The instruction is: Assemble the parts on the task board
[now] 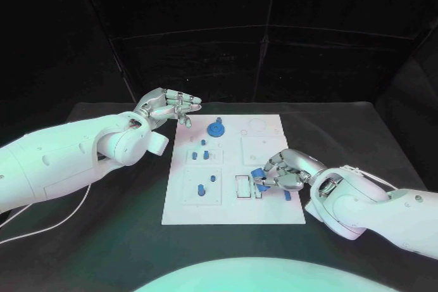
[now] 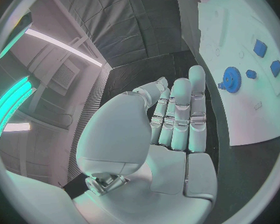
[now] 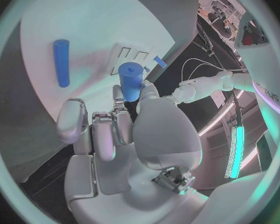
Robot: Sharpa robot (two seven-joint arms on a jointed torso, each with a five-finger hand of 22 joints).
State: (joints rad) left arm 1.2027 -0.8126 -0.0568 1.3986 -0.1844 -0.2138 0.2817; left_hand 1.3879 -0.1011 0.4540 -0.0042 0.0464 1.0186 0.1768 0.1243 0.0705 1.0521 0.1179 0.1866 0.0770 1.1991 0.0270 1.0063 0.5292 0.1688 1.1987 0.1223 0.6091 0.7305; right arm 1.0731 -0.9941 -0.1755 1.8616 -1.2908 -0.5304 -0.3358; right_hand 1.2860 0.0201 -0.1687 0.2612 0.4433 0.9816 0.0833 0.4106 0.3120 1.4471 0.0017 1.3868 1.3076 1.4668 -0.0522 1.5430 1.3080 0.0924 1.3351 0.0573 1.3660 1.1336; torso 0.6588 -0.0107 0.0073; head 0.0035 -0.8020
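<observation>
The white task board [image 1: 274, 213] lies in the middle of the black table. My right hand [image 1: 287, 168] hovers over its near right part and pinches a short blue cylinder [image 3: 130, 81] between thumb and fingers. A longer blue cylinder [image 3: 62, 62] lies loose on the board [image 3: 84, 20] beside that hand. My left hand [image 1: 169, 107] hangs above the board's far left corner with straight fingers [image 2: 180, 114] and holds nothing. A blue gear [image 1: 216, 128] stands at the far side of the board, and the left wrist view shows the gear [image 2: 231, 77] too.
Small blue pegs [image 1: 200, 156] stand in the left middle block, and two more [image 1: 200, 190] in the near left block. A white slotted block [image 1: 243, 185] sits just left of my right hand. Bare black table [image 1: 356, 127] surrounds the board.
</observation>
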